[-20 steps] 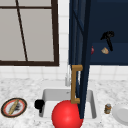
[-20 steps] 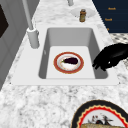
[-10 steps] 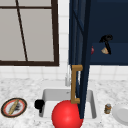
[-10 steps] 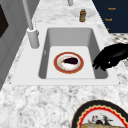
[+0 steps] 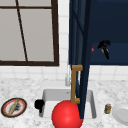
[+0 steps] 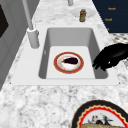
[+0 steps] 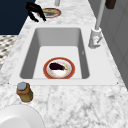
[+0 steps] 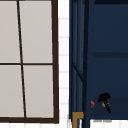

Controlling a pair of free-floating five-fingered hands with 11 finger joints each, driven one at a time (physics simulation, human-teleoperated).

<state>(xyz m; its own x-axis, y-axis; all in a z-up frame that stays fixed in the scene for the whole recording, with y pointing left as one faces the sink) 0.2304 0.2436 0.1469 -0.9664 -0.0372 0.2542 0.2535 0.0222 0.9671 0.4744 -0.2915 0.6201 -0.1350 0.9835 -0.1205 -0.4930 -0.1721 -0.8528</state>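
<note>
Right hand hovers inside open cabinet.

A window with a dark frame fills the upper left of the front view, above a marbled counter. A patterned plate lies on the counter at the lower left, and a small brown jar stands just beside a white plate at the lower right. A large red ball sits at the bottom centre.

In the left side view a pale faucet stands left of the sink. In the basin a red-rimmed plate carries a dark eggplant.
</note>
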